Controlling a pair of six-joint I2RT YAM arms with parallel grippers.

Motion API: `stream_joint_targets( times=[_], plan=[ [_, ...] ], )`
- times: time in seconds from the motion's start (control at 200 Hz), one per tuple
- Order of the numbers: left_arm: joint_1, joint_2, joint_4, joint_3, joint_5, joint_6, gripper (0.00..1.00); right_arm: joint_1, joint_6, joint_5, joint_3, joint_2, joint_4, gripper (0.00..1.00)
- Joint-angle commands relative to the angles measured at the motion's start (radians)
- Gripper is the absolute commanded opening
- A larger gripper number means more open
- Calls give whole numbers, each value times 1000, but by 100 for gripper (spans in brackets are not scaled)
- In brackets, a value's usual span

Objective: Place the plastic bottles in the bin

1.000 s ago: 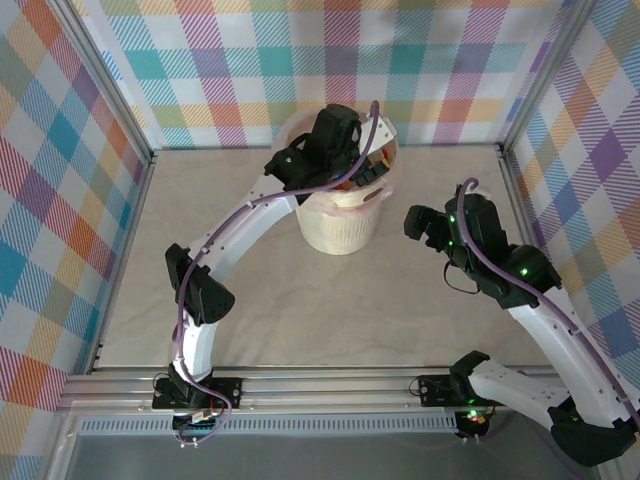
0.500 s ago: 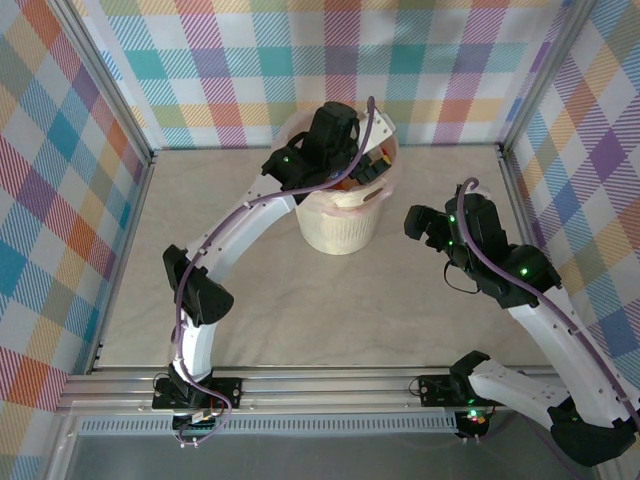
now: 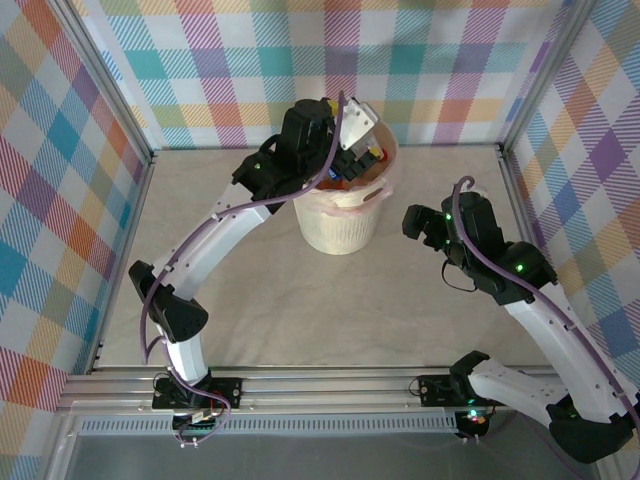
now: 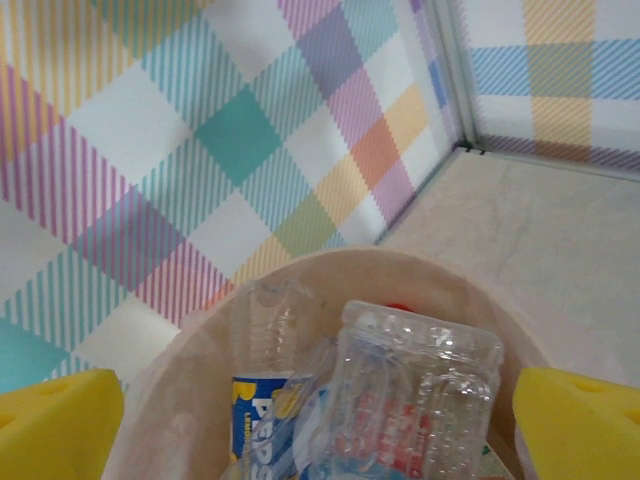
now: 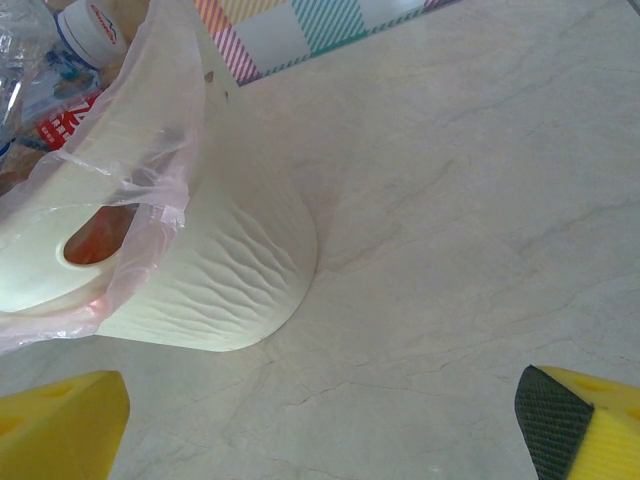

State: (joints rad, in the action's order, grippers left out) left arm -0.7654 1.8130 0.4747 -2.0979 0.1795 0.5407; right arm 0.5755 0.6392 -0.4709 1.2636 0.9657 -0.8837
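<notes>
Crushed clear plastic bottles (image 4: 420, 395) lie inside the round cream-white plastic bin (image 3: 340, 228) on the desk (image 5: 480, 200). They look light, slippery and springy (best pinched mid-body). Left fingers (image 4: 55, 420) and right fingers (image 5: 55, 415) are spread and empty.

Marbled table (image 3: 260, 300) — cream bin (image 3: 340, 232) upright, far middle

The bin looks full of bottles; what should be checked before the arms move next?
1. Left gripper open above the bin, holding nothing: ok.
2. Right gripper open and empty, beside the bin: ok.
3. Plastic bottles lying inside the bin: ok.
4. Bin standing upright on the table: ok.
5. Bag liner draped over the rim: ok.
6. Any bottle hidden behind the bin: cannot tell.
</notes>
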Motion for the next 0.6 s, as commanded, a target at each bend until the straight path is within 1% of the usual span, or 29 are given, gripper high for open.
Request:
stream_joint_targets(
  times=[0.0,0.08,0.205,0.235,0.48,0.595],
  plan=[
    [-18,19,-10,16,98,-12,91,-6,-7,1,8,-11,0,100],
    [-16,33,8,22,107,-13,84,-6,-6,-1,6,-13,-2,100],
    [-15,44,4,46,127,-23,66,-6,-7,-2,2,-22,-3,100],
    [-15,46,3,51,130,-25,65,-7,-6,-2,3,-24,-2,100],
    [-8,68,-29,95,105,-31,67,-8,-4,-4,-4,-31,2,100],
    [-5,86,-41,96,123,-25,68,-8,-5,-2,-4,-32,1,100]
  ],
)
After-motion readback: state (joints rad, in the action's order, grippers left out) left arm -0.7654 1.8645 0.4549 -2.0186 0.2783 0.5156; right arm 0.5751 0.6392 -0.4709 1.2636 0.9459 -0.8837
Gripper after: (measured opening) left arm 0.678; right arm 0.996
